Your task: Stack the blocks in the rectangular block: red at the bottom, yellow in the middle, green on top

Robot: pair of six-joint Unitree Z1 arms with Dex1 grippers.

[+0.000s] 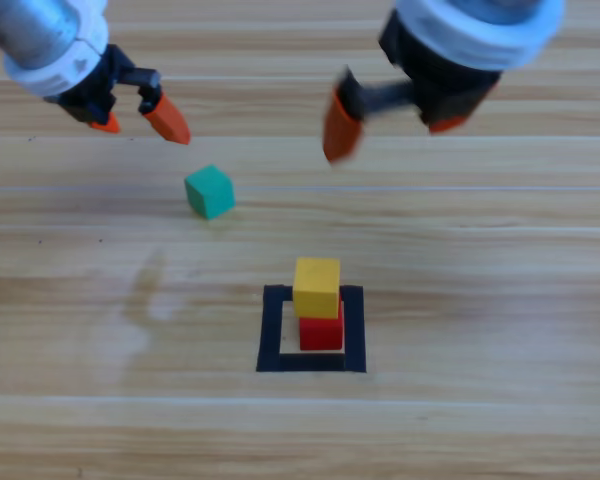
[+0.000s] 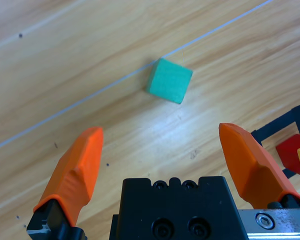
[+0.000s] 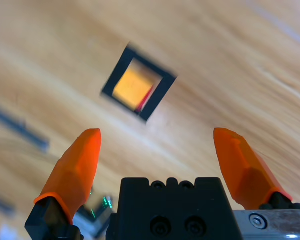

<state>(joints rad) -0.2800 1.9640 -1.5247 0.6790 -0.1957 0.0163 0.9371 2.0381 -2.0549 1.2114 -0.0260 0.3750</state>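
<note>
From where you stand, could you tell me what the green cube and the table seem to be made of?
The green cube: plain, matte, evenly coloured faces with crisp edges; perhaps painted wood or foam, hard to settle. The table: wood or wood-look laminate, with lengthwise grain, plank seams and a soft sheen.

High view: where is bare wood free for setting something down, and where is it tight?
Bare patches: left of the black tape square, below the small teal-green cube; right of the square; and along the table's near edge. It is tight inside the square, where the yellow cube sits on the red cube, and under the open left gripper and right gripper.
</note>
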